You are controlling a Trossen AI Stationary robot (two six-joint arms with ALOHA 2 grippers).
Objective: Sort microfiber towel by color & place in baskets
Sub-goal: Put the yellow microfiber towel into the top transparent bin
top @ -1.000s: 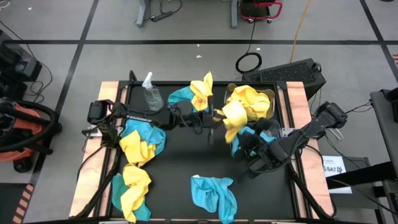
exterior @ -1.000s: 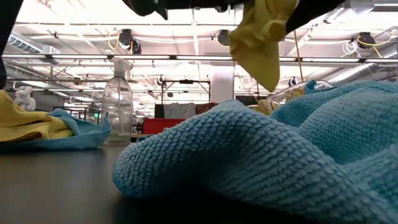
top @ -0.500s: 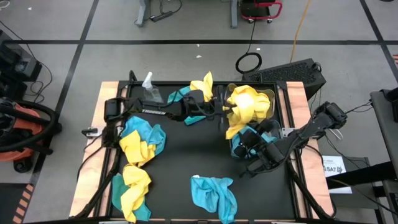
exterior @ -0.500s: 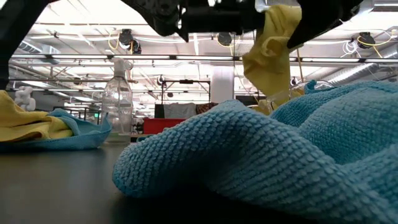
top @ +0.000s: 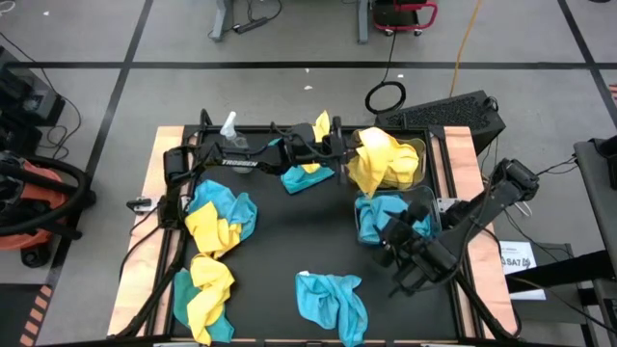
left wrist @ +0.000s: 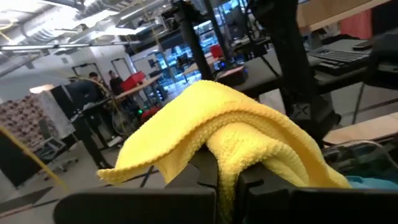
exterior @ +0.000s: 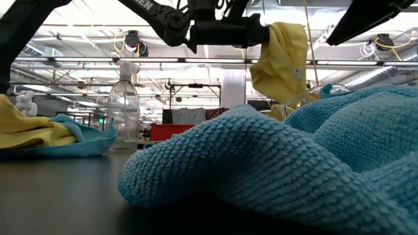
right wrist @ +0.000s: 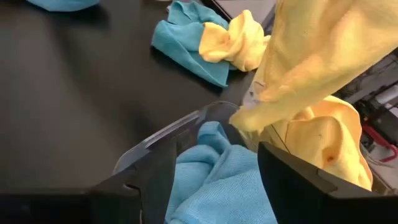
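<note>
My left gripper (top: 344, 154) reaches level across the table's far side, shut on a yellow microfiber towel (top: 371, 166) that hangs at the far-right basket (top: 416, 146), which holds other yellow towels. The second basket (top: 362, 220), just nearer, holds teal towels (right wrist: 217, 180). My right gripper (right wrist: 214, 149) hovers open at that basket's near side, slanting down, with nothing between its fingers. Loose towels lie on the black mat: a teal and yellow pair (top: 308, 173) at the far middle, mixed heaps (top: 220, 217) (top: 202, 289) on the left, and a teal one (top: 333, 304) at the front. My left gripper pinches a bunched fold of the yellow towel (left wrist: 227, 171) between its two fingers. The fingers lie level, coming from the table's left. The cloth drapes over the fingertips and hangs slack below them (exterior: 281, 65), clear of the mat.
A clear spray bottle (top: 231, 140) stands at the far left of the mat. Wooden strips (top: 145, 231) run along the left and right sides of the table. The mat's middle (top: 299, 231) is bare. A black speckled case lies beyond the far right corner.
My left gripper has carried the hanging yellow towel toward the table's far right, up to the yellow basket. My right gripper has drawn back from the teal basket toward the near edge, sinking a little and rolling.
</note>
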